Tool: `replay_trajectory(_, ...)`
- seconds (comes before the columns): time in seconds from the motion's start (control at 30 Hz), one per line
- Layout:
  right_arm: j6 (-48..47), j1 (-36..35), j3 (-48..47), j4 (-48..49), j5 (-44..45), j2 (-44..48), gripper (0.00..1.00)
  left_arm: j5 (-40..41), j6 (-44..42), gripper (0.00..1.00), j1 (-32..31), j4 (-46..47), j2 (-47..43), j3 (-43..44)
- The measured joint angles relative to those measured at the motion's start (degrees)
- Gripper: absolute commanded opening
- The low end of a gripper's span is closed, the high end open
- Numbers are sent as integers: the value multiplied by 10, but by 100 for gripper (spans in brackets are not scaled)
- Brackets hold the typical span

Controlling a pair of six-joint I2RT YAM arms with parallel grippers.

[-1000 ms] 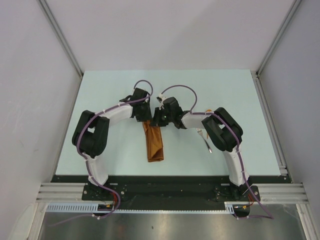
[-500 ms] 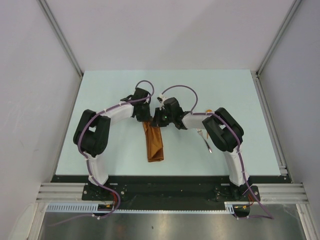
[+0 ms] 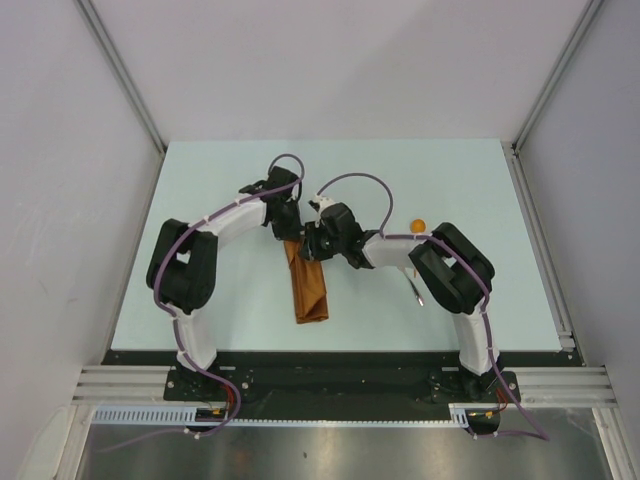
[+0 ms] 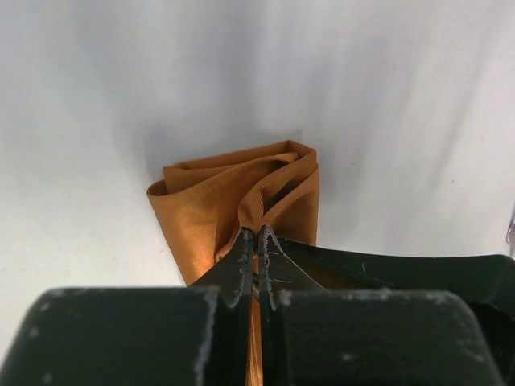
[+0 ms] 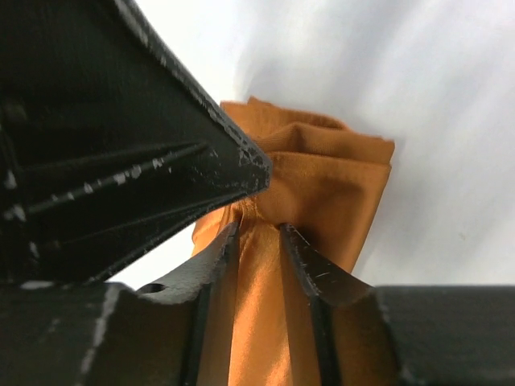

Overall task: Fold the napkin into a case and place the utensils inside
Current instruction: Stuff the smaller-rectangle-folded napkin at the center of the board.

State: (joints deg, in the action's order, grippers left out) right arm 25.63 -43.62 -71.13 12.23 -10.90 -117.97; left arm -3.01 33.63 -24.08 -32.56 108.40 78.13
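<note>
- At the middle of the table [image 3: 220,180], the rust-orange napkin [image 3: 308,292] lies folded into a long, narrow strip, its length running from 12 to 6 o'clock in the top view.
- Its 12 o'clock end is bunched into raised folds, and both pincers meet there.
- The left gripper [image 4: 254,241] reaches in from 10 o'clock. It is clenched tight on a thin ridge of the cloth, its two fingertips pressed together with only fabric between them.
- The right gripper [image 5: 261,241] comes in from 3 o'clock, just beside the left one. Its jaws stand partly apart, astride a band of the same cloth that fills the gap. I cannot tell whether they are squeezing it or merely flanking it.
- The spoon [image 3: 418,225] shows its round orange bowl at 2 o'clock of the napkin, well apart from it, against the right arm.
- The fork [image 3: 414,290] lies at 3 o'clock of the napkin. Only its dark handle end shows from under the right arm.
</note>
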Motion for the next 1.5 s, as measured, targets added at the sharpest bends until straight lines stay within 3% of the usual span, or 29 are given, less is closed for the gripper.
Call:
replay_trajectory(0.17,-4,-9,26,20,24,10,43,-7,19,0,4,-14,0,0)
replay_trajectory(0.43,-6,-13,42,43,40,25,47,-20,46,0,17,-19,-1,-2)
replay_trajectory(1.5,-64,-40,48,135,115,10,41,-166,132,0,86,26,-18,-55)
